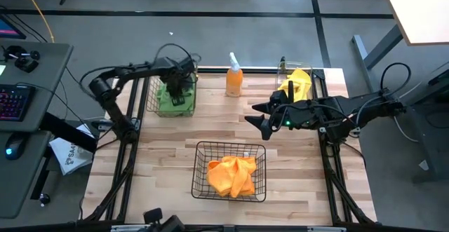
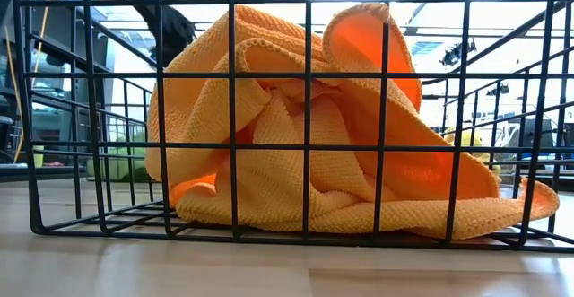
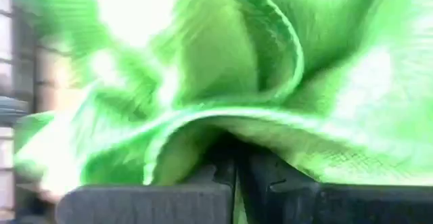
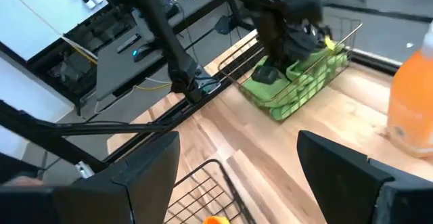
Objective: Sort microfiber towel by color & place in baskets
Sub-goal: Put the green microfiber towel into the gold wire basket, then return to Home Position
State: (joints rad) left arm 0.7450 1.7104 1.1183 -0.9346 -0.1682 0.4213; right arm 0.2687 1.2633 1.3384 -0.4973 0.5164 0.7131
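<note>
High view shows a pale wood counter (image 1: 224, 130) on a grey floor, a desk with a keyboard at the frame's left edge. Low centre sits a wide wire basket (image 1: 230, 170) holding an orange towel (image 1: 232, 175). Upper left, the left gripper (image 1: 177, 92) is down in the narrower basket (image 1: 171, 95), fingers closed on a green towel (image 3: 270, 82). Right of centre, the right gripper (image 1: 259, 114) hovers spread wide and empty, beside the clear bin (image 1: 298, 81) with a yellow towel (image 1: 300, 82). An orange spray bottle (image 1: 233, 78) stands between.

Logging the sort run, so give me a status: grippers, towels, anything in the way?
Left gripper down in the green-towel basket, shut on green towel. Right gripper open, mid-table. Orange towel binned. Nothing blocking.
</note>
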